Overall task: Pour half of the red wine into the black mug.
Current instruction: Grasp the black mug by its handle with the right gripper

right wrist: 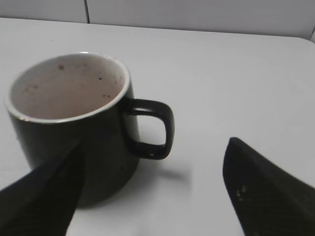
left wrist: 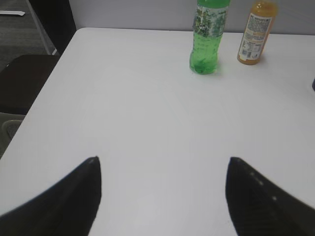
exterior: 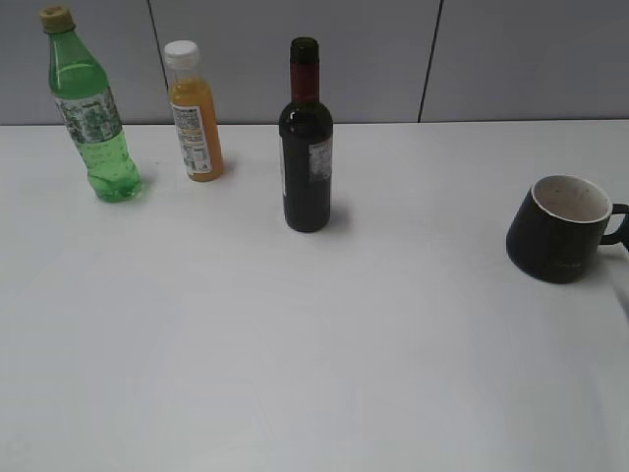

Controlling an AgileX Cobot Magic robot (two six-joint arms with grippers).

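Observation:
The red wine bottle [exterior: 307, 147], dark glass with a red foil neck and a small white label, stands upright at the table's middle back, its mouth uncapped. The black mug [exterior: 560, 228] stands upright at the far right, handle to the right; it fills the right wrist view [right wrist: 74, 128], white speckled inside empty. My right gripper [right wrist: 155, 142] is open, its fingers either side of the mug's handle [right wrist: 152, 130], apart from it. My left gripper [left wrist: 162, 160] is open and empty over bare table, far from the wine bottle. Neither gripper shows in the exterior view.
A green plastic bottle [exterior: 90, 108] and an orange juice bottle [exterior: 194, 113] stand at the back left, also in the left wrist view [left wrist: 206, 37] [left wrist: 256, 32]. The white table [exterior: 295, 344] ends at its left edge [left wrist: 44, 93]. A grey wall runs behind.

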